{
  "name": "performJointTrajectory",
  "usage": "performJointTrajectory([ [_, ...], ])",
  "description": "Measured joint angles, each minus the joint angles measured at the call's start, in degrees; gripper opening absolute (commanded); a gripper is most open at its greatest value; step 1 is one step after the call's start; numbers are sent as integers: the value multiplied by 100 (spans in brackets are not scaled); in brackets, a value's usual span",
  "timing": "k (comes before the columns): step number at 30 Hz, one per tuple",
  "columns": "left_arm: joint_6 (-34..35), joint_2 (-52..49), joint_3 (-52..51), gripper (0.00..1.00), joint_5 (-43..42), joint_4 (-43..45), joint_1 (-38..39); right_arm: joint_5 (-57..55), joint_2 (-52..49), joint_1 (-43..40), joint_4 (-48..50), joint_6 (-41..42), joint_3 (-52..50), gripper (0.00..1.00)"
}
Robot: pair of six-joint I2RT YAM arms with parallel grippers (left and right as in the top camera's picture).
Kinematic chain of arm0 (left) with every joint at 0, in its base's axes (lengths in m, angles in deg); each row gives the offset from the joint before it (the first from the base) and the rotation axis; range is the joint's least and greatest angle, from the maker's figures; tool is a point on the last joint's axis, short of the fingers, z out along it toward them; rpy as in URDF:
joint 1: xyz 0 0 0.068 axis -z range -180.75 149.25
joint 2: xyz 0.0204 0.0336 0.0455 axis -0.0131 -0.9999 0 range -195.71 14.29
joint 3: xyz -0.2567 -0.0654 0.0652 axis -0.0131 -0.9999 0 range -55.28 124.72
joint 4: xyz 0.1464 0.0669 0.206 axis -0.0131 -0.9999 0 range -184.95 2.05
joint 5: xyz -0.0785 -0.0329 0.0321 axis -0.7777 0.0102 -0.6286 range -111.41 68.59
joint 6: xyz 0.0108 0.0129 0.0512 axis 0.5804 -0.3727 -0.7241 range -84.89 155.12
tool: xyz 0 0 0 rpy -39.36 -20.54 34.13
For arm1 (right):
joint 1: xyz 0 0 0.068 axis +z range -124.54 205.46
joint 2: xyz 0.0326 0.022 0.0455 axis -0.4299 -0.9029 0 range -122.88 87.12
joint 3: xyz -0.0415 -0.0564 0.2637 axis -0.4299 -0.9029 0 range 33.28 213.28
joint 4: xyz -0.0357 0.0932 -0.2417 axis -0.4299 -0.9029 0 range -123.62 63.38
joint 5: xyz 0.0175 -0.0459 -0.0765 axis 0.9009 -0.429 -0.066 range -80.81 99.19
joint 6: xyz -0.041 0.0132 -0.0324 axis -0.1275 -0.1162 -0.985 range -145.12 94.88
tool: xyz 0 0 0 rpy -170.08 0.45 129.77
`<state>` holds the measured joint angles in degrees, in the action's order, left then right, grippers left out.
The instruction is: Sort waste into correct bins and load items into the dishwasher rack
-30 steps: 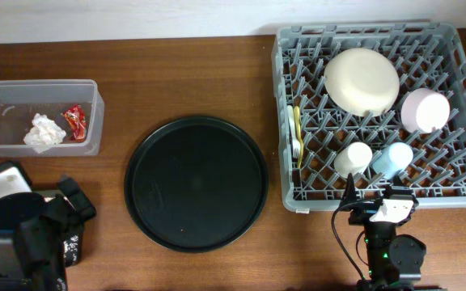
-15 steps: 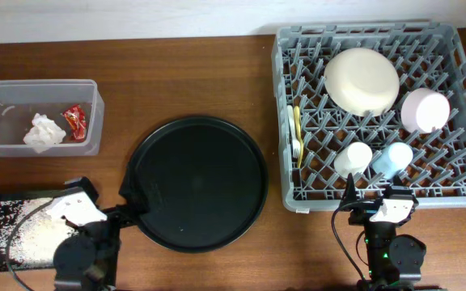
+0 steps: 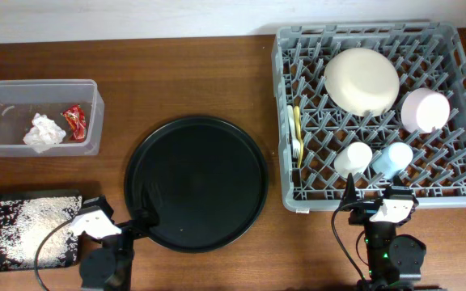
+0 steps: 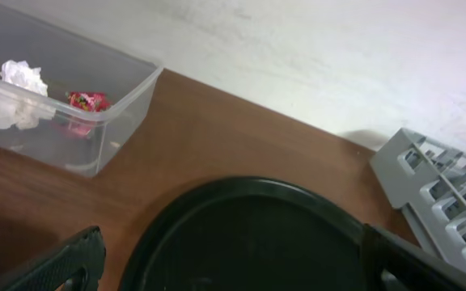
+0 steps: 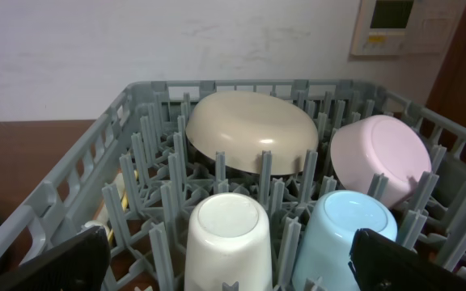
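Your rack (image 3: 427, 196) holds bowls (image 3: 362, 78) and cups (image 3: 353, 158) mouth-down, likely to drain; wad (image 3: 44, 132) and wrapper (image 3: 74, 121) lie in the tub (image 3: 10, 113) far left of it. Left pincer (image 4: 233, 267) and right pincer (image 5: 229, 263) gape, empty.

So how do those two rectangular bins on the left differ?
The clear plastic rectangular tub is deep and see-through; the shallow black rectangular tray is low and opaque. The tub holds a crumpled white paper wad and a small red crinkled wrapper; the tray holds loose white rice-like grains. Both hold waste.
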<state>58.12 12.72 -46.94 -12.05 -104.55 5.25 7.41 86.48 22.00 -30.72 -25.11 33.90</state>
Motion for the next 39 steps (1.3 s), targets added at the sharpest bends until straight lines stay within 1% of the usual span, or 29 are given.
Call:
performJointTrajectory([
  [2, 17, 68, -247, 99, 0, 20, 0, 0, 2, 0, 0, -4, 0, 98],
  [6, -13, 68, -306, 99, 2, 149, 0, 0, 2, 0, 0, 0, 0, 98],
  [10, -450, 68, -332, 99, 0, 321, 0, 0, 2, 0, 0, -4, 0, 98],
  [13, -570, 68, -354, 99, -63, 376, 0, 0, 2, 0, 0, -4, 0, 98],
  [39, -614, 68, -354, 99, -105, 380, 0, 0, 2, 0, 0, -4, 0, 98],
])
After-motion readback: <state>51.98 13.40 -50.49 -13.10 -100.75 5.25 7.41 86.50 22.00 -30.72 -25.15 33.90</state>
